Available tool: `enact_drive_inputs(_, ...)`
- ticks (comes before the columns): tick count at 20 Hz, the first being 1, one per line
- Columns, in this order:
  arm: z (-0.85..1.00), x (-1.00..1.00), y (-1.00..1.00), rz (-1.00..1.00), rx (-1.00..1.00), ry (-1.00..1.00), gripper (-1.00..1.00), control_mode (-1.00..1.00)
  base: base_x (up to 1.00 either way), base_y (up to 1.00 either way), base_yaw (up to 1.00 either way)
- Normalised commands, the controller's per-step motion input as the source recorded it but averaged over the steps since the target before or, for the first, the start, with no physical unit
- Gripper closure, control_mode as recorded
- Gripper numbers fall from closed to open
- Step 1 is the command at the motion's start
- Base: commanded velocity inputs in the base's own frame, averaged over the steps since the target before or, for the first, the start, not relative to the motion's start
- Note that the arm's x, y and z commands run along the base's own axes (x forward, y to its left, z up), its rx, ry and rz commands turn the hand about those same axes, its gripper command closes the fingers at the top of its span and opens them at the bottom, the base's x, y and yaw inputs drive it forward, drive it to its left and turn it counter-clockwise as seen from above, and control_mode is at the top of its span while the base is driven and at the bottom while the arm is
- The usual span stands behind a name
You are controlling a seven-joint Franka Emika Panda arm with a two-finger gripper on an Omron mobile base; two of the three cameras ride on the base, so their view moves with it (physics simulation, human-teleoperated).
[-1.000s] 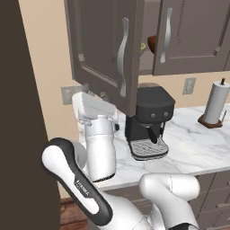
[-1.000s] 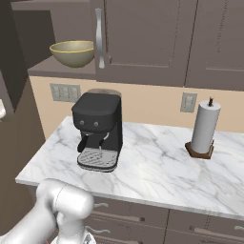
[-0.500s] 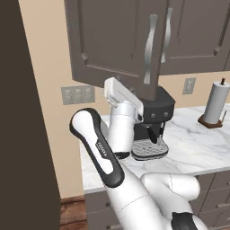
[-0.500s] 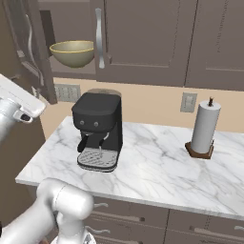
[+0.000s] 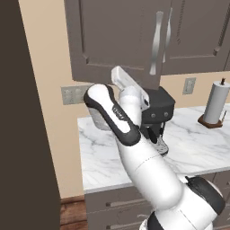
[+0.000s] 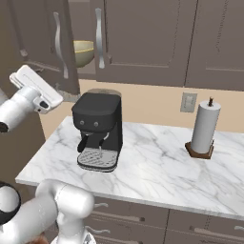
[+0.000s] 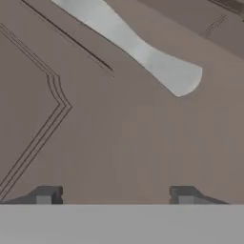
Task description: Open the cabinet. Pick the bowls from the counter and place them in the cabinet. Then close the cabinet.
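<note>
The cabinet's left door (image 6: 43,43) stands ajar, its curved silver handle (image 6: 58,45) facing out. Through the gap beside the right door I see the pale olive-yellow bowl (image 6: 83,51) on the shelf inside. In the left base view the same door (image 5: 112,40) looks almost flush with its neighbour. My white hand (image 6: 35,90) is up against the door's front. My gripper (image 7: 116,196) is open, its fingertips (image 7: 45,195) wide apart with nothing between them. They face the door panel, just below the tip of the handle (image 7: 143,52). The marble counter (image 6: 157,167) lies below.
A black coffee machine (image 6: 97,131) stands on the counter's left part, under the cabinet. A paper towel holder (image 6: 204,128) is at the right by a wall outlet (image 6: 188,101). Grey drawers (image 6: 143,214) run under the counter. A tall dark panel (image 5: 22,134) borders the left.
The left cabinet door has swung from wide open to nearly shut. My hand rose and moved right with it, staying against the door's front.
</note>
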Motion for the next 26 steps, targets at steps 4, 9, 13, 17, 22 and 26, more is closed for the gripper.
enact_drive_inputs(4,0.31,0.75,0.00,0.00,0.00,0.24,-1.00,-1.00,0.00,0.00,0.00)
enact_drive_inputs(9,0.07,0.72,0.01,0.00,0.00,0.09,-1.00,-1.00,0.00,0.00,0.00)
enact_drive_inputs(13,0.00,0.86,0.05,0.00,0.00,0.00,-1.00,-1.00,0.00,0.00,0.00)
enact_drive_inputs(17,0.00,0.76,0.06,0.00,0.00,0.00,-1.00,-1.00,0.00,0.00,0.00)
enact_drive_inputs(22,0.00,0.68,0.13,0.00,0.00,0.00,-1.00,-1.00,0.00,0.00,0.00)
enact_drive_inputs(26,0.00,0.53,0.09,0.00,0.01,0.00,-1.00,-1.00,0.00,0.00,0.00)
